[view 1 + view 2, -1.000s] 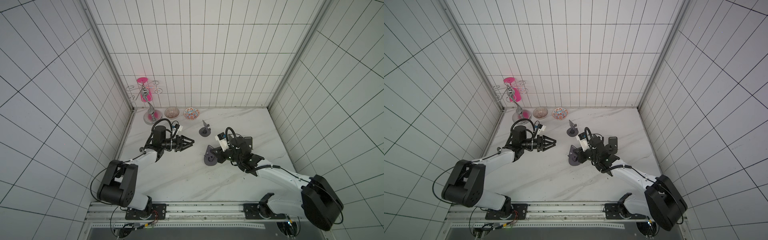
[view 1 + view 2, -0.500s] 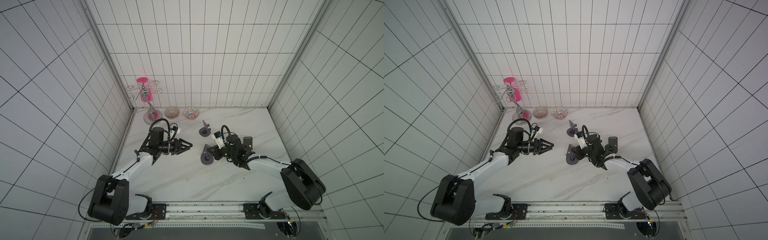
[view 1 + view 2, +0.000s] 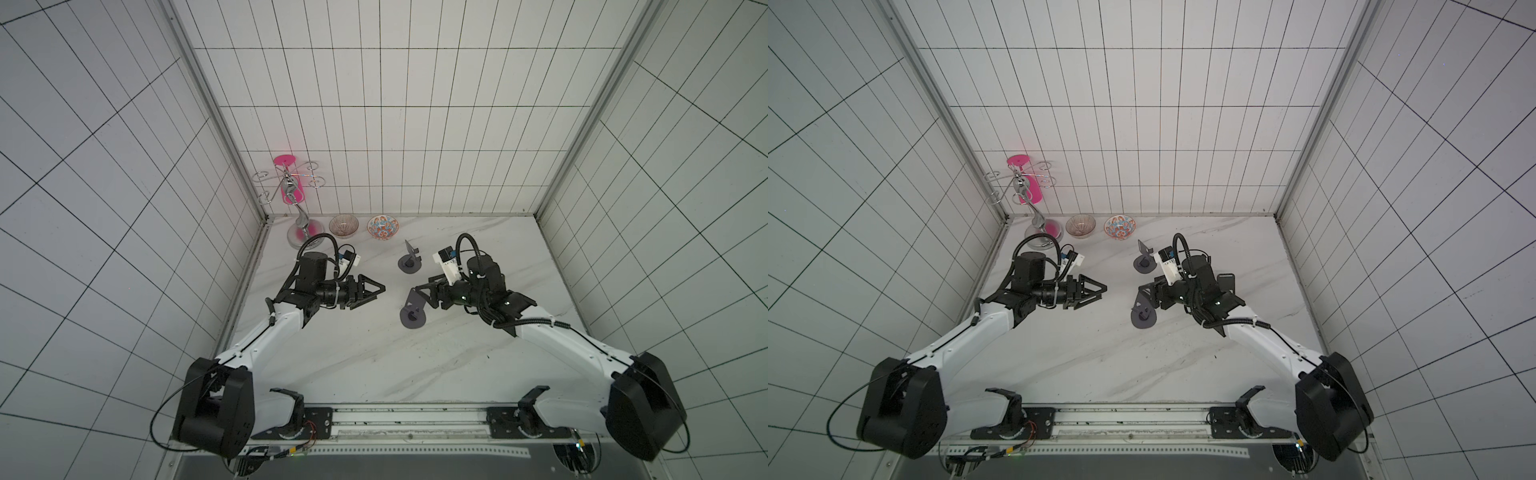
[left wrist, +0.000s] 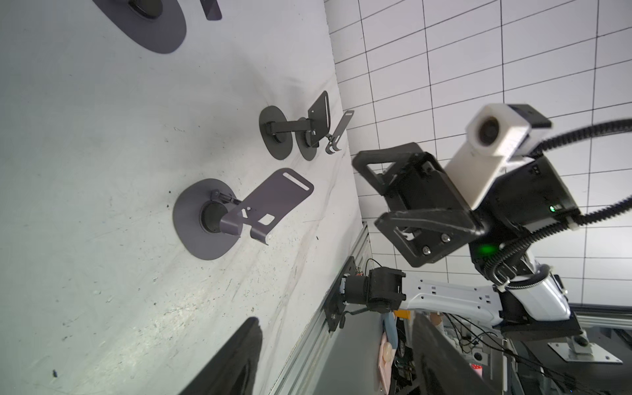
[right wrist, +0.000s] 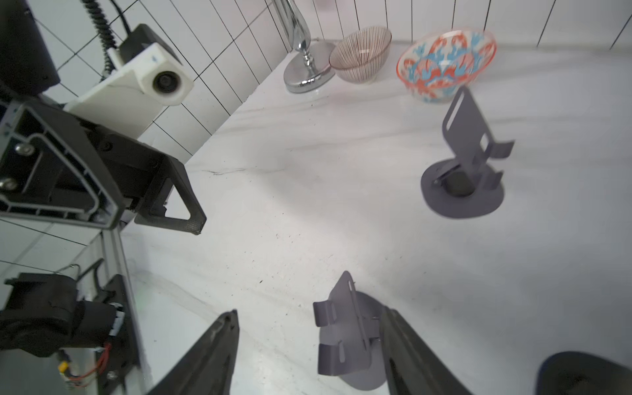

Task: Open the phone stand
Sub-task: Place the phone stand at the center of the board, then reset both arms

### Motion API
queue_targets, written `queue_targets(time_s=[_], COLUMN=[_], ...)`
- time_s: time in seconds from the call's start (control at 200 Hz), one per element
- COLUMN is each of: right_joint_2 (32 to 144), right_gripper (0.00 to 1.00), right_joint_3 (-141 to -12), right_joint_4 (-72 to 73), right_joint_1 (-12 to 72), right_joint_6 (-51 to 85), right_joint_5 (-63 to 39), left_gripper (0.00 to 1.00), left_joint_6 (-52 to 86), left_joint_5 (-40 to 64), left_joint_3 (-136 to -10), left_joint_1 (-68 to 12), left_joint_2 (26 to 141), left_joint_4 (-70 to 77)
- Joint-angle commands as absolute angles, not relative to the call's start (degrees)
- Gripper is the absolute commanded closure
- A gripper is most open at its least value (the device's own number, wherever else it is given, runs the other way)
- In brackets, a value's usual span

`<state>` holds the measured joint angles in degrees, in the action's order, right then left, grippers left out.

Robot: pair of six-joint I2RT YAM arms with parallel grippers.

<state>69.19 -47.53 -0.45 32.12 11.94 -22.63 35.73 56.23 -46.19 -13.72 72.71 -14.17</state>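
Observation:
A grey phone stand [image 3: 412, 322] [image 3: 1143, 319] rests on the marble table, its round base flat and its slotted plate tilted up. My right gripper [image 3: 420, 296] [image 5: 309, 311] is open, and the stand [image 5: 342, 342] sits below its spread fingers, clear of them. My left gripper [image 3: 380, 287] [image 4: 337, 318] hovers a short way left of the stand, open and empty. Seen from the left wrist, the stand [image 4: 239, 212] is free of both grippers.
A second grey stand [image 3: 409, 262] [image 5: 461, 178] is set behind, plate up. A dark grey stand [image 4: 294, 133] is under my right arm. A striped bowl [image 3: 343, 225], a patterned bowl [image 3: 382, 227] and a chrome rack [image 3: 297, 208] line the back left.
My right gripper has opened and let go of the stand's plate, and the stand has shifted slightly left. My left gripper's jaws have spread wider. My right arm has risen a little, and my left has stayed roughly in place.

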Motion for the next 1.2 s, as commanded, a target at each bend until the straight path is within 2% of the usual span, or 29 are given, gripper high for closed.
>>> queue_targets(time_s=[0.0, 0.075, 0.185, 0.225, 0.28, 0.38, 0.4, 0.45, 0.59, 0.755, 0.855, 0.904, 0.959, 1.134, 1.194], right_joint_2=[63.35, 59.78, 56.29, 55.09, 53.48, 53.06, 53.76, 55.31, 58.43, 58.87, 57.83, 59.61, 63.67, 76.89, 80.84], right_gripper=[0.26, 0.26, 0.21, 0.16, 0.0, 0.01, 0.01, 0.01, 0.02, 0.01, 0.01, 0.01, 0.01, 0.01, 0.01], right_joint_3=[-53.46, -56.33, -58.09, -57.48, -55.07, -49.09, -48.67, -47.6, -41.72, -29.6, -22.74, -20.63, -20.25, -20.78, -23.17], right_joint_4=[-13.09, -18.61, -23.53, -23.45, -21.87, -17.54, -17.77, -17.89, -10.75, 11.21, 21.42, 26.0, 28.24, 43.36, 42.23], right_joint_1=[31.79, 31.81, 31.76, 31.79, 31.59, 31.25, 30.89, 29.06, 16.9, 8.97, 2.48, -0.58, -4.24, -5.19, -5.18], right_joint_6=[8.0, 9.12, 11.2, 10.28, 7.6, 3.63, 3.67, 3.92, 9.17, 7.51, 10.18, 8.61, 12.91, 9.37, 8.1], right_joint_5=[-15.33, -6.58, 8.39, 11.97, 13.29, 21.58, 24.22, 28.3, 18.41, 22.08, 16.81, 15.03, 11.28, 8.44, 5.06], left_gripper=[0.11, 0.11, 0.1, 0.11, 0.12, 0.11, 0.03, 0.02, 0.02, 0.02, 0.02, 0.02, 0.02, 0.02, 0.02], left_joint_6=[25.83, 22.18, 20.62, 20.2, 20.32, 20.04, 19.89, 17.55, 8.42, 4.22, 0.49, -0.51, -0.57, -3.47, -2.11], left_joint_5=[43.21, 31.09, 16.41, 10.89, 3.11, -9.21, -10.63, -12.6, -13.42, -14.58, -15.31, -15.29, -15.53, -15.42, -14.84], left_joint_3=[-52.36, -54.8, -53.52, -52.14, -49.72, -44.31, -42.74, -38.2, -29.44, -25.04, -20.42, -19.2, -18.45, -20.54, -20.01], left_joint_1=[-13.6, -13.56, -13.46, -13.53, -13.57, -13.63, -13.63, -13.55, -13.01, -10.34, -10.25, -10.32, -10.25, -8.91, -7.54], left_joint_2=[70.52, 68.87, 65.2, 63.8, 61.8, 58.9, 58.41, 57.1, 60.17, 67.39, 69.86, 71.19, 73.66, 81.62, 84.06], left_joint_4=[-27.81, -32.19, -29.35, -27.12, -23.67, -15.34, -13.04, -5.33, 11.42, 21.95, 33.16, 36.88, 41.72, 49.36, 51.93])
